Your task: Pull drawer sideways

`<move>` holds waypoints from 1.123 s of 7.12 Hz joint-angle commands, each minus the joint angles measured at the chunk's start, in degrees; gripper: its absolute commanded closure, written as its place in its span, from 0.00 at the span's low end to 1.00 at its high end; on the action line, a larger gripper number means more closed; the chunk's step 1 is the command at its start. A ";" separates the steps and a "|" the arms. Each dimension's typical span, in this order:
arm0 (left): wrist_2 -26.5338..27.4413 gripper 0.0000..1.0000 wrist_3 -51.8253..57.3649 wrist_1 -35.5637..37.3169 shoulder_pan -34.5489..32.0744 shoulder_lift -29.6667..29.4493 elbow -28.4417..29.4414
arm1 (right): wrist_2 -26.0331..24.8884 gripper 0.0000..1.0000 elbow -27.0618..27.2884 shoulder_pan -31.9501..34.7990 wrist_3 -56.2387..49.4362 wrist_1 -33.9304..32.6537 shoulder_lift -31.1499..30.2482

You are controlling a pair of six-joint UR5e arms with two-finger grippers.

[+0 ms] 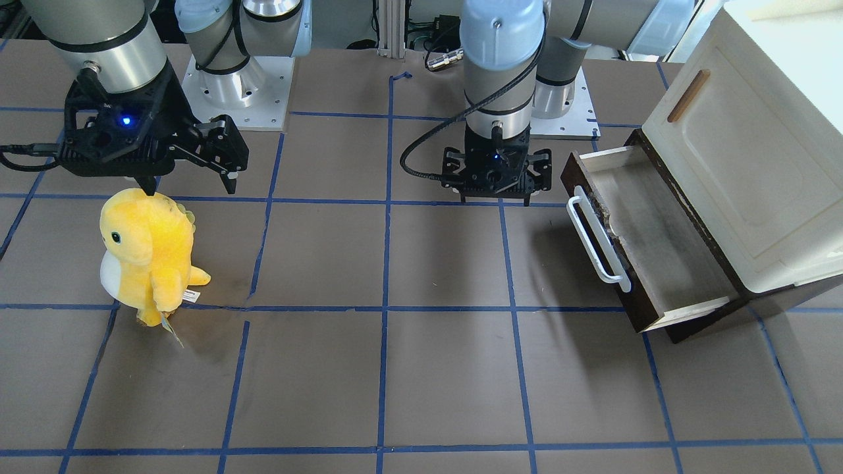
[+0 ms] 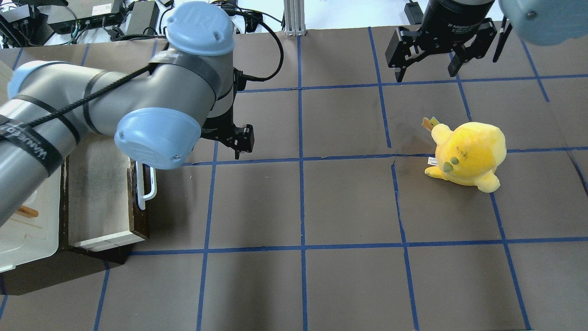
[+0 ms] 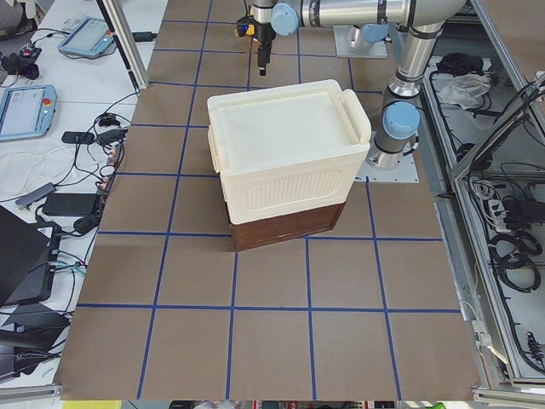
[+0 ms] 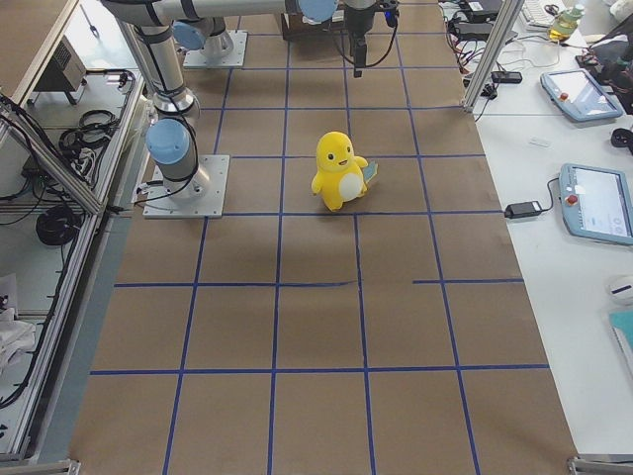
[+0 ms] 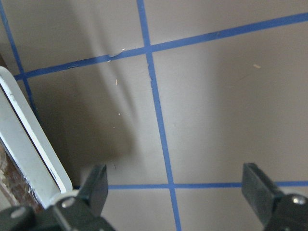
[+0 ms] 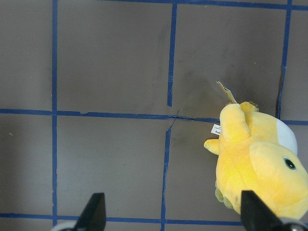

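The drawer (image 1: 658, 250) stands pulled out of the cabinet's base, with a dark brown front, a white bar handle (image 1: 596, 240) and a pale wood tray that holds nothing. It also shows at the left of the overhead view (image 2: 96, 193). My left gripper (image 1: 494, 197) hangs open and empty over the table, beside the handle's end and apart from it. The left wrist view shows its fingers spread (image 5: 175, 192) and the handle (image 5: 26, 139) at the left edge. My right gripper (image 1: 191, 181) is open and empty, raised above a yellow plush.
A yellow plush dinosaur (image 1: 148, 253) stands on the table below my right gripper, also in the right wrist view (image 6: 255, 163). The cream cabinet (image 1: 737, 151) with a brown wooden door handle (image 1: 688, 95) sits over the drawer. Brown table with blue tape grid (image 1: 388, 329).
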 commanded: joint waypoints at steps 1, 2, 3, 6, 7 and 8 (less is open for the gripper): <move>-3.05 0.00 0.04 -7.87 1.84 4.57 6.52 | 0.00 0.00 0.00 0.00 0.00 0.00 0.00; -6.28 0.00 0.04 -9.68 4.72 5.19 8.38 | 0.00 0.00 0.00 0.00 0.00 0.00 0.00; -8.31 0.00 0.04 -9.78 7.01 6.06 8.40 | 0.00 0.00 0.00 0.00 0.00 0.00 0.00; -8.69 0.00 0.04 -9.70 8.52 6.69 7.70 | 0.00 0.00 0.00 0.00 0.00 0.00 0.00; -8.68 0.00 0.04 -9.43 8.70 6.69 7.61 | 0.00 0.00 0.00 0.00 0.00 0.00 0.00; -8.51 0.00 0.12 -9.08 8.96 6.60 7.52 | 0.00 0.00 0.00 0.00 0.00 0.00 0.00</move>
